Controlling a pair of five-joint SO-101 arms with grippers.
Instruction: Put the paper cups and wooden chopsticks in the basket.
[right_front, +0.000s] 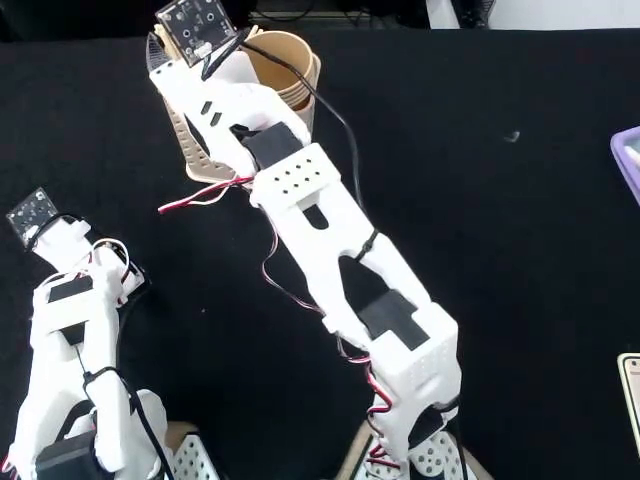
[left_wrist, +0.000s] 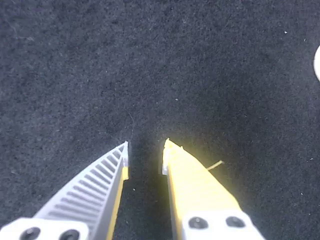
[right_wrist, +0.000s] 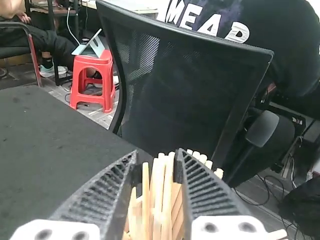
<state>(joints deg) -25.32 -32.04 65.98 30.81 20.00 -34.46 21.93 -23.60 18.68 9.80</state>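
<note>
A stack of brown paper cups (right_front: 292, 68) stands at the table's far side, in a beige ribbed basket (right_front: 193, 150) that the right arm partly covers. The right arm stretches over the basket. Its gripper (right_wrist: 156, 161) has black ribbed fingers (right_wrist: 114, 192) closed around a bundle of wooden chopsticks (right_wrist: 161, 197), whose tips stick up between and beside them. At the near left of the table is the left arm (right_front: 70, 330). Its gripper (left_wrist: 145, 150) hangs over bare black cloth, slightly open, with nothing between the fingers.
The table is covered by black cloth (right_front: 500, 250). A purple container edge (right_front: 628, 160) and a pale object (right_front: 630, 390) sit at the right border. An office chair (right_wrist: 200, 95) and a seated person are behind the table's far edge.
</note>
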